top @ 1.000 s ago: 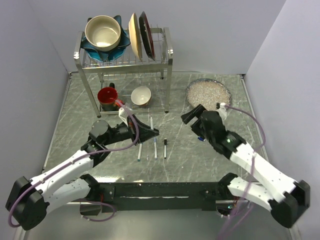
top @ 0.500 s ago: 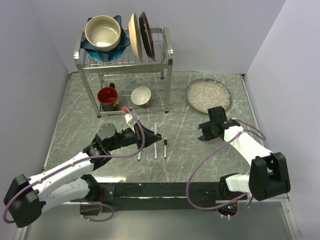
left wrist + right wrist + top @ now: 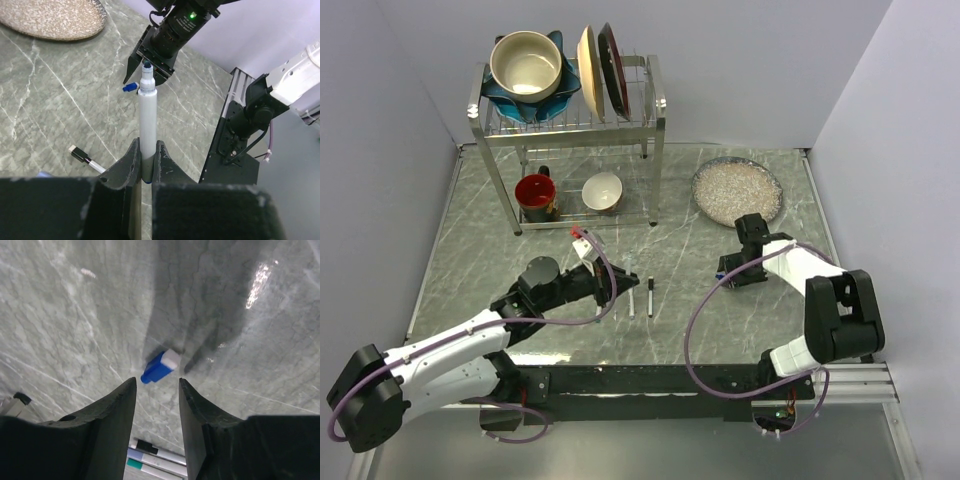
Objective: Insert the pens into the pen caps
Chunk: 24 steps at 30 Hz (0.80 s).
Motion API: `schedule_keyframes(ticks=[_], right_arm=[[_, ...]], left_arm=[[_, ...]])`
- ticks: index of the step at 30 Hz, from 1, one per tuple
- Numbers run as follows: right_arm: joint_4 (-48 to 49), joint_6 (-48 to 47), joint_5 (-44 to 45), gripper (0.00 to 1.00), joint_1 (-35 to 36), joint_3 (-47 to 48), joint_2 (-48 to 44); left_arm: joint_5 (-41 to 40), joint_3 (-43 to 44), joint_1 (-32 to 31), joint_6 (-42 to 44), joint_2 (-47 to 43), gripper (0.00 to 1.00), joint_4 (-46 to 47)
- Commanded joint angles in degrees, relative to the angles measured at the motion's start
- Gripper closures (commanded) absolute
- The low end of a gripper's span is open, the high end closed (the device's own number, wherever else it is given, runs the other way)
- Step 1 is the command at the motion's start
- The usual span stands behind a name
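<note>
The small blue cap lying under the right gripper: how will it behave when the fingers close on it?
The blue cap lies on its side and has flat sides, so a nudge would probably slide it on the smooth stone table. It looks tiny and plastic, so likely light and stiff; it may squirt away from the right gripper unless caught squarely.

A grey marbled bench [image 3: 680, 320] carries a metal dish rack [image 3: 659, 110] at 11 o'clock. On top of the rack a cream bowl [image 3: 526, 64] sits in a blue dish [image 3: 563, 88]. Beside them stand a cream plate [image 3: 587, 60] and a dark plate [image 3: 614, 66]. Under the rack are a red mug [image 3: 534, 191] and a white bowl [image 3: 603, 190]. A speckled plate [image 3: 737, 190] lies at 1 o'clock.
</note>
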Motion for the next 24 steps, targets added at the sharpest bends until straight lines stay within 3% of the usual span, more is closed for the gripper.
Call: schedule_keyframes(ticks=[1,13,17,24], right_arm=[[0.8,1.2,1.2,0.54,-1.0,2.1,1.6],[-0.6,-0.7,2.6,0.57,-1.7,3.2,6.6],[-1.2,-1.0,2.8,0.59,-1.9,2.7,7.5],[-1.6,-2.4,3.7,0.74,-2.1,2.7,9.2]], left_arm=[[-0.8,-0.1,-0.6,2.2,-0.5,0.99,1.8],[-3.4,-3.7,-0.7,4.2,-1.8,0.99,5.4],[-5.6,-8.9,-0.7,4.0,-3.6,0.99,10.7],[-5.6,-9.0,-0.7,4.2,-3.7,0.99,9.4]])
